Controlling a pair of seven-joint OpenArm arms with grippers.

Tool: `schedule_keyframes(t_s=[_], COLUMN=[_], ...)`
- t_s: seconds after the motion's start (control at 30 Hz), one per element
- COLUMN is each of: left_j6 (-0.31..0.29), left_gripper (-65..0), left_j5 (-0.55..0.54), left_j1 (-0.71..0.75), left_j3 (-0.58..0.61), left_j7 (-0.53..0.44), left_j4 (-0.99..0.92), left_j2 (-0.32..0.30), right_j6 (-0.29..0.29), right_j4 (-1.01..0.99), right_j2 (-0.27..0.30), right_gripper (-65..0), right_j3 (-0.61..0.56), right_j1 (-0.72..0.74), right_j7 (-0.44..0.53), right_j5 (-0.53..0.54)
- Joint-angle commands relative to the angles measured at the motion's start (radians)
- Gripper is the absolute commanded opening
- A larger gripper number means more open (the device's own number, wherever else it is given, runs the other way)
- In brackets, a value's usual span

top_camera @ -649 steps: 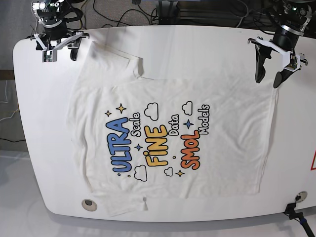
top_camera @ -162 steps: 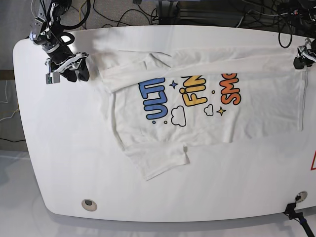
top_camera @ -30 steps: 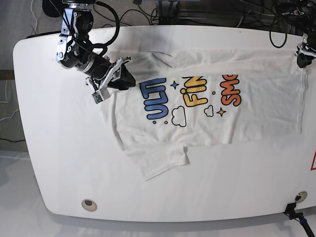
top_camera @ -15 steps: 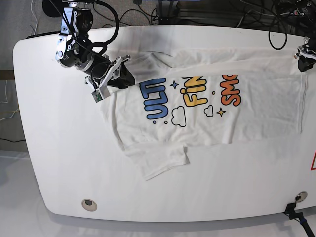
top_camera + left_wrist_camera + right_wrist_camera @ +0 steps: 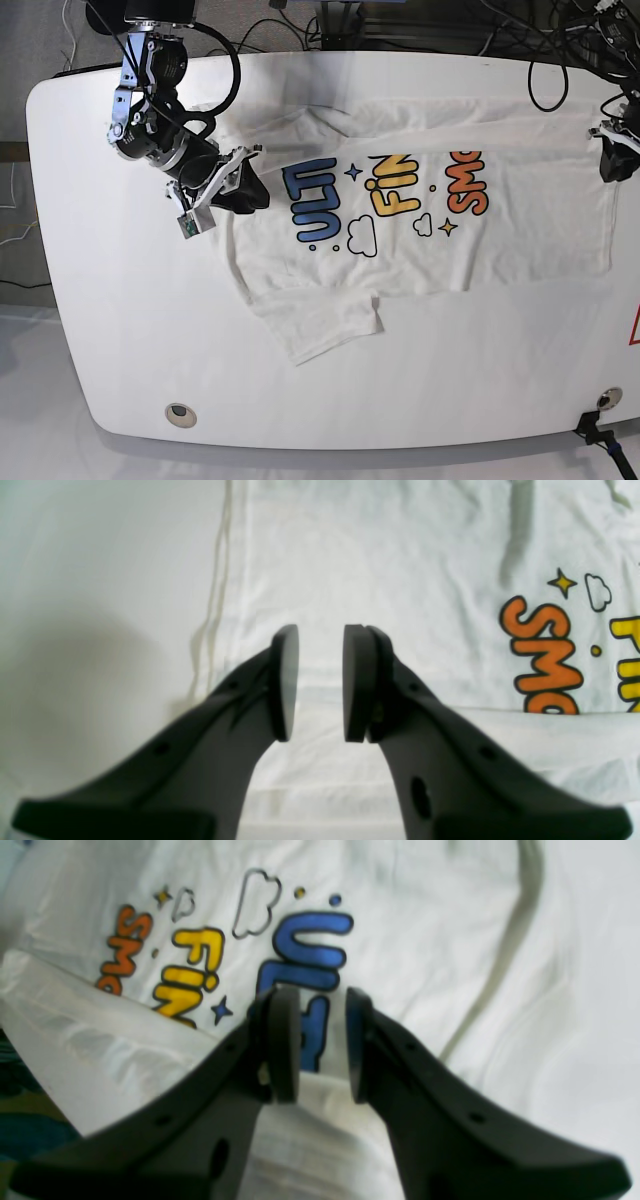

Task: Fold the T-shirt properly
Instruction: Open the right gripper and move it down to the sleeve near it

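White tabletop point(image 5: 120, 330) bears the T-shirt point(image 5: 520, 220); cables point(image 5: 270, 25) trail behind.

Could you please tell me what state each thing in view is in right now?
Large white cotton T-shirt: print side up, far edge folded over the top of the lettering, one sleeve sticking out toward the near side.
Left claw: jaws slightly apart, empty, above the shirt's plain end.
Right claw: jaws slightly apart, empty, above the blue letters.
Smooth white tabletop: flat under the shirt.
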Motion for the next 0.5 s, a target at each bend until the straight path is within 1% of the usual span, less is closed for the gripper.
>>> schedule_keyframes(t_s=[0.0, 0.13, 0.2, 0.27, 0.3, 0.37, 0.4, 0.47], left_j6=[-0.001, -0.001, -0.002, -0.002, -0.002, -0.004, -0.004, -0.004], left_gripper=[-50.4, -50.0, -43.9, -35.1, -31.8, -30.7, -30.7, -30.7], left_j5=[-0.016, 0.03, 0.063, 0.094, 0.108, 0.129, 0.139, 0.151], left_j1=[-0.034, -0.08, -0.106, -0.141, -0.157, -0.19, -0.204, -0.217], left_j3=[0.008, 0.009, 0.011, 0.011, 0.011, 0.02, 0.043, 0.083], left_j7=[-0.021, -0.021, -0.021, -0.021, -0.021, -0.019, -0.019, -0.019], left_j4=[0.028, 0.027, 0.027, 0.027, 0.027, 0.027, 0.025, 0.024], left_j2=[-0.025, -0.025, -0.025, -0.025, -0.025, -0.026, -0.028, -0.049], right_j6=[0.0, 0.0, 0.0, 0.0, 0.0, 0.0, 0.0, 0.007], right_j4=[-0.027, -0.1, -0.133, -0.182, -0.215, -0.29, -0.325, -0.393], right_j2=[0.005, 0.005, 0.005, 0.005, 0.005, 0.013, 0.022, 0.022], right_gripper=[-49.8, -49.8, -49.8, -49.7, -49.7, -49.7, -49.7, -49.7], right_j3=[0.003, 0.003, 0.003, 0.003, 0.003, 0.003, 0.003, 0.003], right_j1=[0.043, 0.112, 0.153, 0.201, 0.227, 0.293, 0.324, 0.39], right_j7=[0.018, 0.018, 0.018, 0.018, 0.018, 0.018, 0.019, 0.021], right_j5=[0.017, 0.017, 0.016, 0.016, 0.016, -0.003, -0.031, -0.095])
